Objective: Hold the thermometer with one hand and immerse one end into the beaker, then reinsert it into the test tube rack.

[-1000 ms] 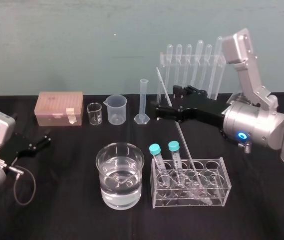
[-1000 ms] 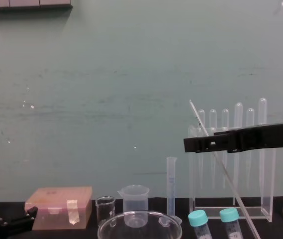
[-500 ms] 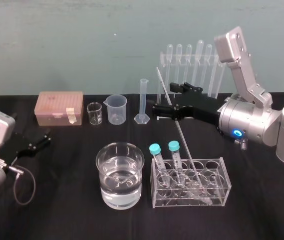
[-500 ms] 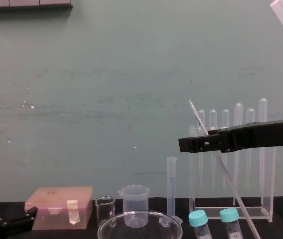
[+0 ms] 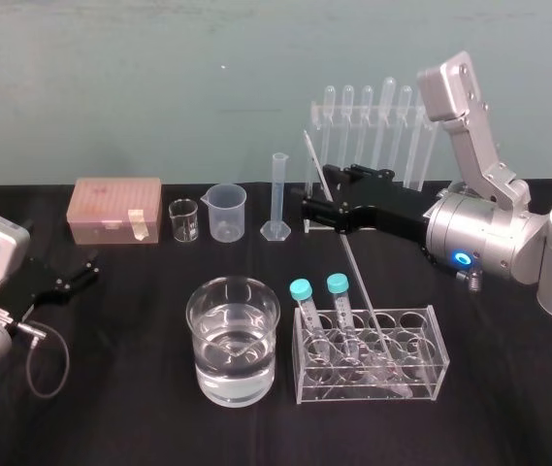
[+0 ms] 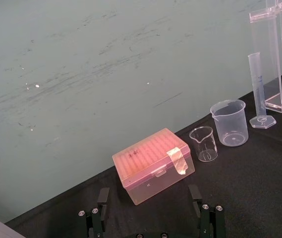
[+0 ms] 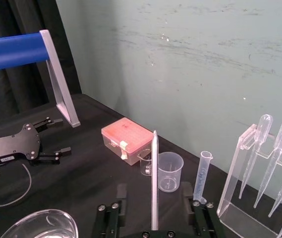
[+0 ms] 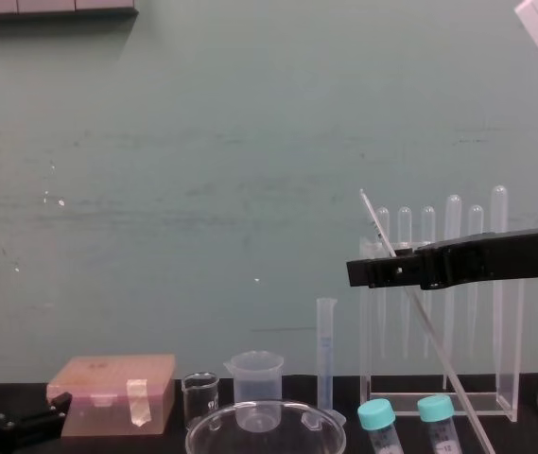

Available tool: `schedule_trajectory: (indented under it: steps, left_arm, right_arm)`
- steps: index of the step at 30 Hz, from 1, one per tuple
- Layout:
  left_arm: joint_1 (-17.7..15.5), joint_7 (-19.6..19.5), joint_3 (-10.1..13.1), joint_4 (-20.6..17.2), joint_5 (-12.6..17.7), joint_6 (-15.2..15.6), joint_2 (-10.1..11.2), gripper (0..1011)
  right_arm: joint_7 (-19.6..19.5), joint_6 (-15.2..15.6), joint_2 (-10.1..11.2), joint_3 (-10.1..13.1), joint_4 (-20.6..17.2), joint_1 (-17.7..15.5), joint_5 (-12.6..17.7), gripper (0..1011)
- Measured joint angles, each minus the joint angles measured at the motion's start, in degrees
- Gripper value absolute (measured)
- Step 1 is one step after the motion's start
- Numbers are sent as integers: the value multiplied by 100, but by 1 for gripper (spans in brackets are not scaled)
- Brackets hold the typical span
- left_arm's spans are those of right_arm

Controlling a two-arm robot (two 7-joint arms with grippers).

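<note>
Thermometer [image 7: 154, 173] rises between parted fingers [image 7: 121, 197] of right gripper [image 7: 153, 194].

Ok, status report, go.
Right claw open, straddling thermometer. Thermometer leaning in test tube rack. Left claw open, parked left. Capped tubes between thermometer and beaker.

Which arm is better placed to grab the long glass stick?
Right. The right gripper is open around the long, thin clear glass thermometer, while the left gripper sits far off to the left.

Glossy clear glass beaker [image 5: 233, 342] (tablecloth [image 5: 111, 417] matt black).
</note>
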Motion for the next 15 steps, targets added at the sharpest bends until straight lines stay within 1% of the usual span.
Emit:
schedule_trajectory:
  steps: [1, 2, 3, 6, 7, 10, 11, 12, 14, 15]
  left_arm:
    - [0, 0, 0, 0, 0, 1, 0, 1008]
    - [0, 0, 0, 0, 0, 0, 0, 1008]
    - [0, 0, 0, 0, 0, 0, 0, 1008]
    - [0, 0, 0, 0, 0, 0, 0, 1008]
    - [0, 0, 0, 0, 0, 0, 0, 1008]
    - [0, 0, 0, 0, 0, 0, 0, 1008]
    - [0, 0, 0, 0, 0, 0, 0, 1008]
    - [0, 0, 0, 0, 0, 0, 0, 1008]
    - [0, 0, 0, 0, 0, 0, 0, 1008]
    - [0, 0, 0, 0, 0, 0, 0, 1008]
  right_arm:
    - [0, 1, 0, 0, 0, 0, 1, 693]
    - [0, 1, 1, 0, 0, -1, 2, 653]
    - [-1, 2, 1, 1, -1, -1, 3, 592]
    - [-2, 3, 3, 2, -2, -1, 5, 534]
    - [-3, 4, 3, 3, -3, -2, 7, 476]
    - [-3, 3, 3, 3, -4, -2, 9, 406]
    - [-4, 3, 3, 3, -4, -2, 10, 343]
    - [-4, 4, 3, 3, -4, -2, 11, 329]
    - [-4, 3, 3, 3, -4, -2, 12, 242]
    - [-4, 4, 3, 3, -4, -2, 12, 224]
